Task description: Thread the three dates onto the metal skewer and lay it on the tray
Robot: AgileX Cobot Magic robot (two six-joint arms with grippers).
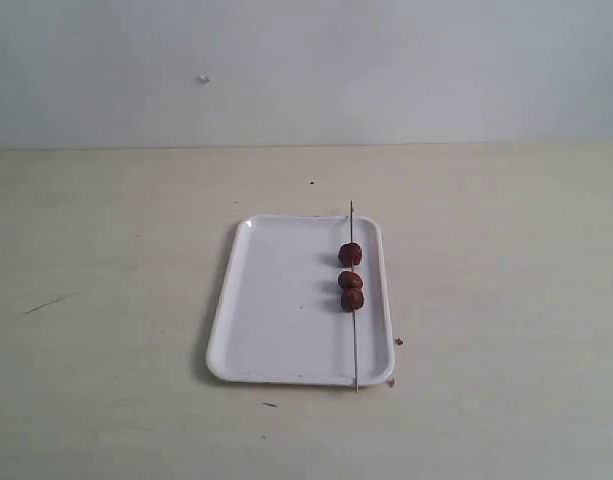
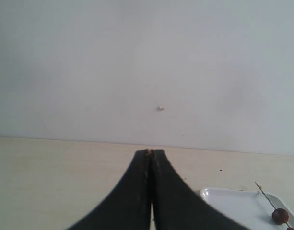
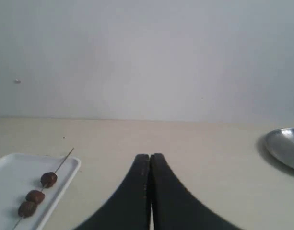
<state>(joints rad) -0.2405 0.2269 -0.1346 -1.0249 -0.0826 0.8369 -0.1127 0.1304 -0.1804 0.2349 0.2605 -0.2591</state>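
Note:
The white tray (image 1: 286, 300) lies mid-table. Along its right side rests the thin metal skewer (image 1: 353, 340), both ends poking past the rim. The three dates (image 1: 351, 279) sit threaded on it, one slightly apart at the far end and two touching. From the right wrist view the tray (image 3: 12, 182), skewer (image 3: 65, 158) and dates (image 3: 35, 196) show too. In the left wrist view a tray corner (image 2: 233, 206), the skewer tip (image 2: 262, 190) and one date (image 2: 280, 215) appear. My left gripper (image 2: 150, 152) and right gripper (image 3: 150, 156) are shut, holding nothing, away from the tray. Neither arm shows in the exterior view.
A round metal plate (image 3: 286, 146) lies on the table off to one side in the right wrist view. Small reddish crumbs (image 1: 394, 360) lie beside the tray's near right corner. A pale wall (image 1: 306, 70) backs the table.

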